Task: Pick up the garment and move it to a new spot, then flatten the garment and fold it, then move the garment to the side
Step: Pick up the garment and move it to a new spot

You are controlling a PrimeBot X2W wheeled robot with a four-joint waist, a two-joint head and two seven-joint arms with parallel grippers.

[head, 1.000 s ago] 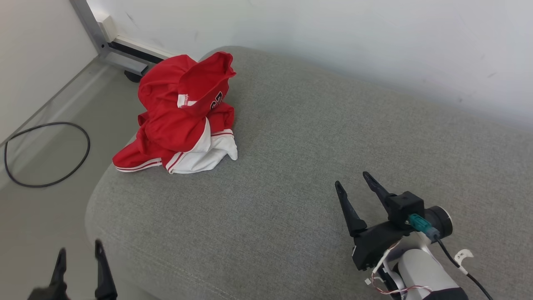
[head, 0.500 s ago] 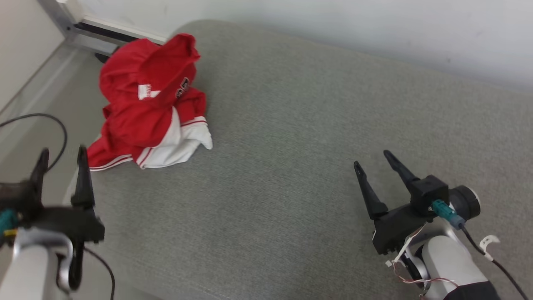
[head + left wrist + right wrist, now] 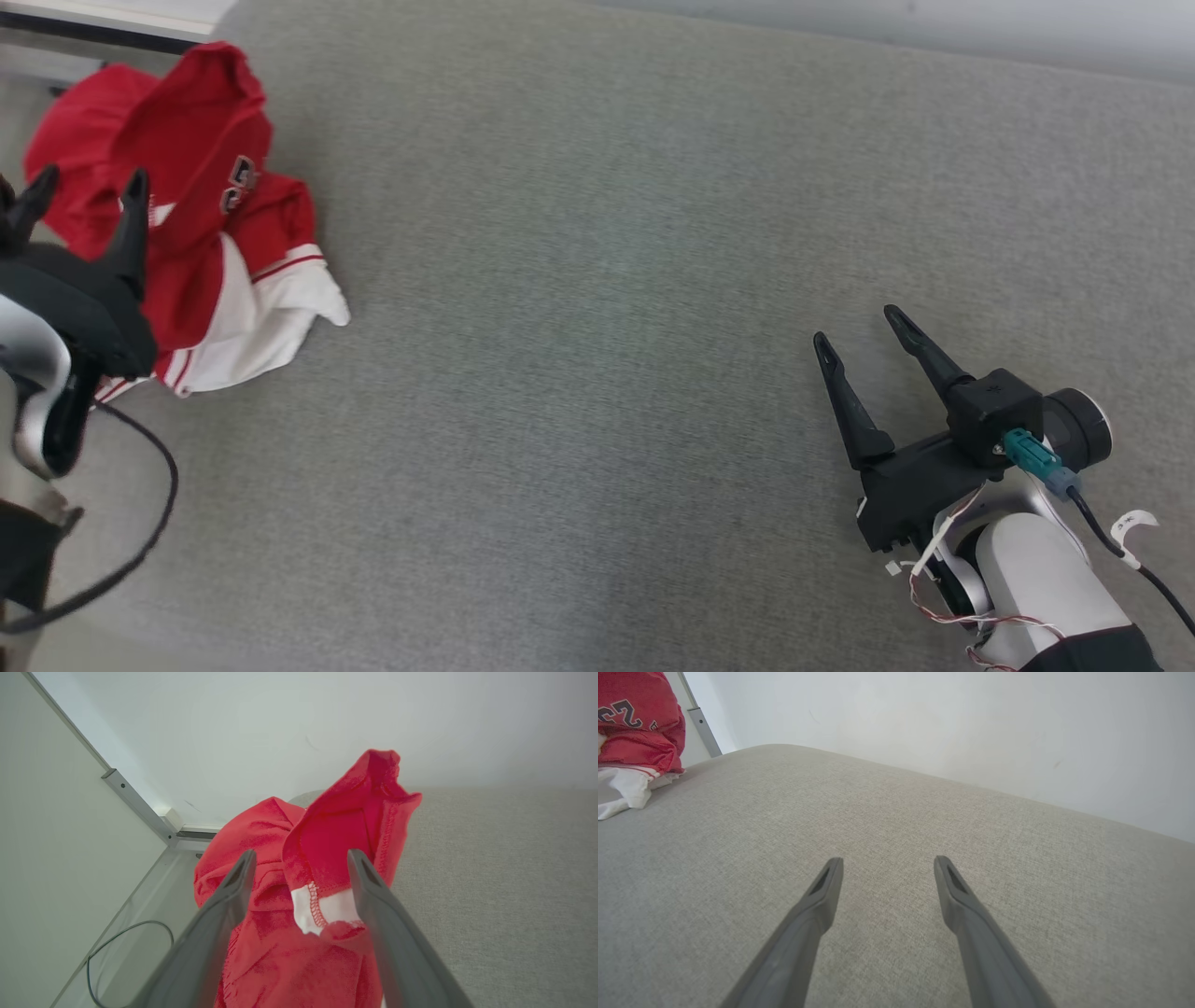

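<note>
We saw a red jersey [image 3: 201, 140] with white panels, red-striped trim and dark numerals; the cushion [image 3: 597, 280] was plain grey, the wall [image 3: 971, 728] white.

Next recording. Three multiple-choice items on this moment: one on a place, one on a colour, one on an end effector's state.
1. Where on the grey fabric cushion does the crumpled red jersey garment lie? A) robot's left end B) middle C) right end
2. The garment's lower panel is: A) blue B) white C) yellow
3. The left end effector is: A) shut on cloth B) shut, empty C) open
Answers: 1 A, head view shows it at the left edge; 2 B, white cloth shows beneath the red; 3 C, its fingers stand apart, gripping nothing.
</note>
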